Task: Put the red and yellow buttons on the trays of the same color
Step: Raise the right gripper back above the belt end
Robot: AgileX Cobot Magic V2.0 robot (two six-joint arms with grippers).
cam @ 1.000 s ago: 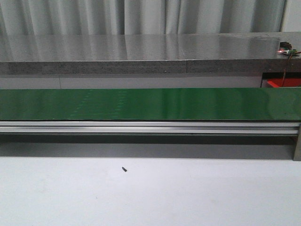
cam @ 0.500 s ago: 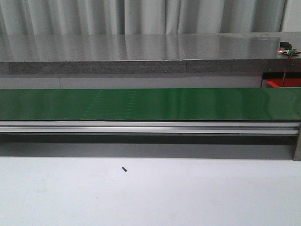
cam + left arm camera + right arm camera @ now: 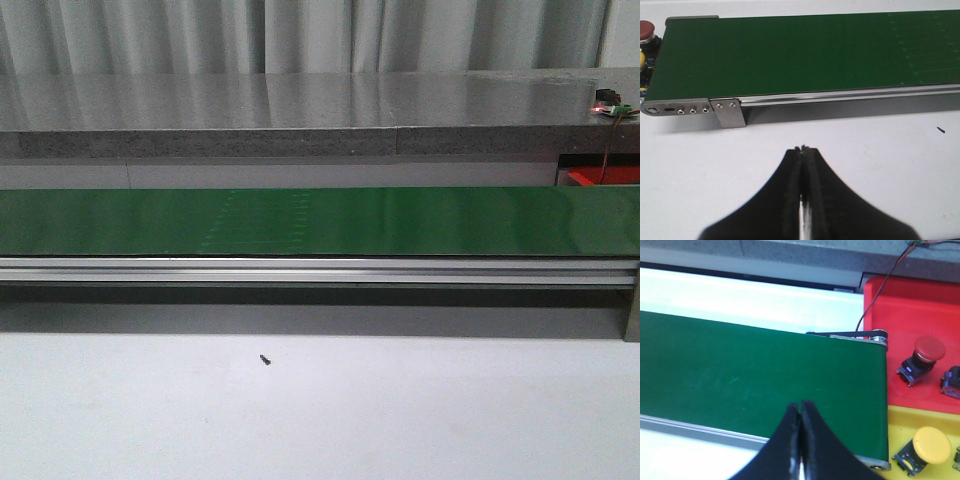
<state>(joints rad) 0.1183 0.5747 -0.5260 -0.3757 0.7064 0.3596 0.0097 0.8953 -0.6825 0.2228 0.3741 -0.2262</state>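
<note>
Green belt (image 3: pixel 320 220), red tray (image 3: pixel 900 315)

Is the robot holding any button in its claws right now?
No. The left claw and right claw are both shut with nothing between them, hovering by the long green conveyor belt.

Red button (image 3: pixel 646 29) (edge-cut) — yellow tray (image 3: pixel 935 420) too.

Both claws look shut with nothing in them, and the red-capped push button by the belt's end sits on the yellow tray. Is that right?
Not quite. In the right wrist view the red-capped push button sits on the red plastic tray, not the yellow one. Both claws, left and right, are indeed shut and empty.
</note>
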